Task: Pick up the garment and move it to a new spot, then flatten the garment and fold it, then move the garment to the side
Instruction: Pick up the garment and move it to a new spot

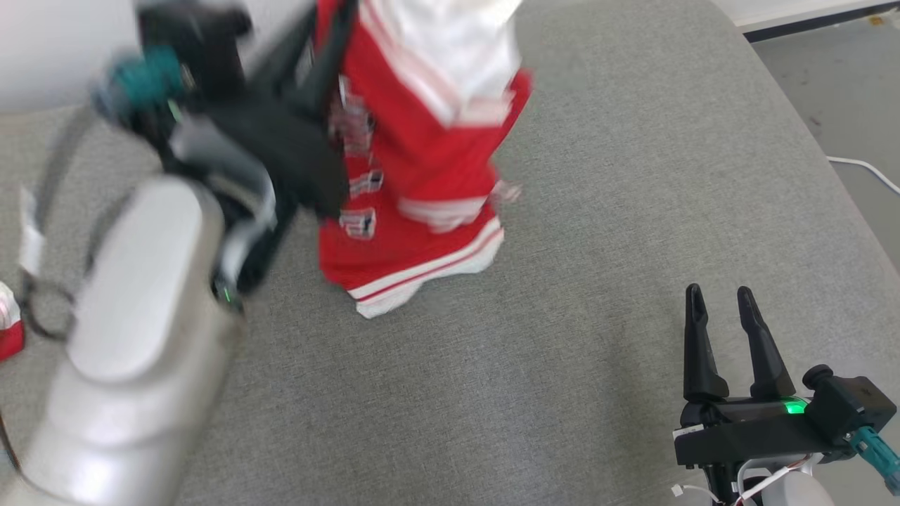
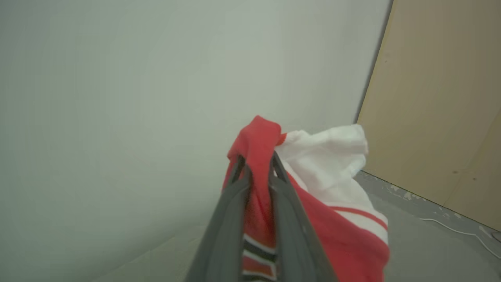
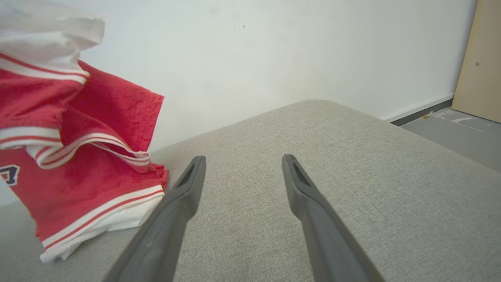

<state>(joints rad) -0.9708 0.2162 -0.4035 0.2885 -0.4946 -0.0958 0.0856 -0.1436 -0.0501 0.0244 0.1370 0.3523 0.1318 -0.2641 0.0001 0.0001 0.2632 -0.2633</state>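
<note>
Head view looks down on a grey upholstered surface (image 1: 562, 351) with a rounded far-right corner, where a red sports jersey (image 1: 415, 161) with white trim and striped hems hangs bunched from the left gripper (image 1: 336, 17). The gripper is raised at the far left of the scene, on its pale forearm (image 1: 133, 316). Dark-edged lettering runs down the jersey's front, blurred beyond reading. Its lowest white hem reaches down to the fabric surface near the middle, though actual contact cannot be judged here. Left wrist view shows the left gripper (image 2: 256, 160) with its jaws drawn narrow on a fold of the red cloth (image 2: 344, 243), a red loop poking up past the fingertips (image 2: 276, 166) and white fabric spilling to the right, before a white wall (image 2: 137, 98) and a tan panel (image 2: 438, 98). At the near right the right gripper (image 1: 718, 292) hovers low over bare upholstery, well apart from the jersey, its jaws spread wide and holding nothing. Right wrist view confirms the gap between its fingers (image 3: 184, 192), with the jersey (image 3: 78, 164) draped at the left and its hem lying on the grey surface (image 3: 352, 176). A white cable (image 1: 865, 169) lies on the floor (image 1: 830, 84) beyond the right edge. A small red and white object (image 1: 7, 330) sits at the far left edge.
</note>
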